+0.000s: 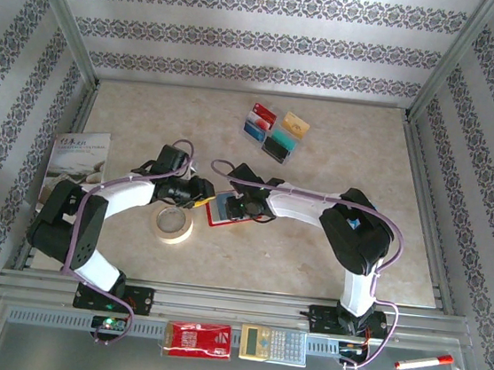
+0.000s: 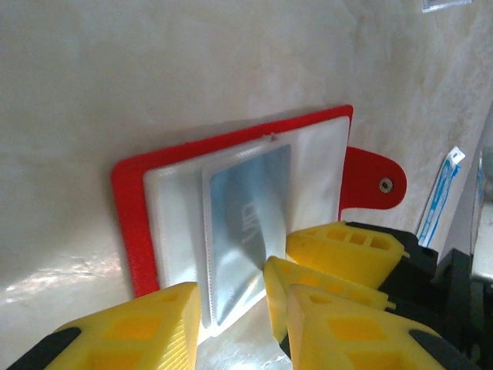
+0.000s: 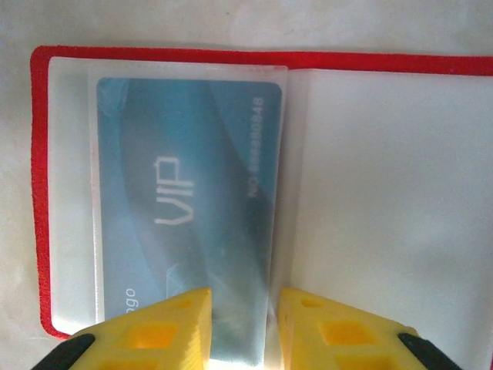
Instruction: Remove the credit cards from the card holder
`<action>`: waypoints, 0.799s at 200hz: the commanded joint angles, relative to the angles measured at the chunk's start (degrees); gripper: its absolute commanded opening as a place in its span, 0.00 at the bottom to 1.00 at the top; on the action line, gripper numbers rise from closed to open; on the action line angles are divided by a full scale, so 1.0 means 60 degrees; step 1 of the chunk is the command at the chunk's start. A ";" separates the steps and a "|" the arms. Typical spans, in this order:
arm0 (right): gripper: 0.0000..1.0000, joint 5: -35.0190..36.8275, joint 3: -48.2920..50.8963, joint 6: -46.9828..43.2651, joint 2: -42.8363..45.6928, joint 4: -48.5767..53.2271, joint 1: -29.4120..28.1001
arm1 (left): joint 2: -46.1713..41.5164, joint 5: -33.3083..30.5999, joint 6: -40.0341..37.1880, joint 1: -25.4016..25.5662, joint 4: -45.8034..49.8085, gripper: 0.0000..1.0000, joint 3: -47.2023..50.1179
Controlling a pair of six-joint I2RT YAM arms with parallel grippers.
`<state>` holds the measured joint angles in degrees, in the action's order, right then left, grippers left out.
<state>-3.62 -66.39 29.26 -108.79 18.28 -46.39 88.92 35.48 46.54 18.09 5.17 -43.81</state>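
The red card holder (image 1: 224, 211) lies open on the table between my two grippers. In the right wrist view its red rim (image 3: 37, 193) frames clear pockets, and a blue VIP card (image 3: 177, 169) sits in the left pocket. My right gripper (image 3: 243, 308) is open, its fingertips straddling the card's near right strip. From the left wrist, that pocket leaf with the blue card (image 2: 246, 208) stands raised off the holder (image 2: 127, 223). My left gripper (image 2: 243, 308) is part open, still short of the leaf's lower corner. The right gripper's fingers (image 2: 347, 247) touch the leaf's other edge. Several credit cards (image 1: 274, 131) sit in a clear case at the back.
A tape roll (image 1: 174, 223) lies just under the left gripper (image 1: 203, 194). A booklet (image 1: 76, 161) rests at the left edge. On the front rail are a red packet (image 1: 198, 340), a calculator (image 1: 273, 344) and a marker (image 1: 423, 361). Metal frame posts bound the table.
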 commanded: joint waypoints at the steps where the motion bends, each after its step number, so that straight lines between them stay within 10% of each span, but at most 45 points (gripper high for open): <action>1: 0.30 -0.0060 0.0401 0.0218 -0.0266 0.0300 0.0187 | 0.0142 0.0047 0.0094 0.0209 -0.0171 0.36 -0.0018; 160: 0.27 -0.0567 0.0577 0.0427 -0.0237 -0.0114 0.0378 | 0.1125 -0.0560 -0.0281 0.0823 0.0564 0.32 -0.0667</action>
<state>-7.11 -65.12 31.20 -108.49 16.05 -44.97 95.77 33.76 46.63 22.39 5.78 -46.19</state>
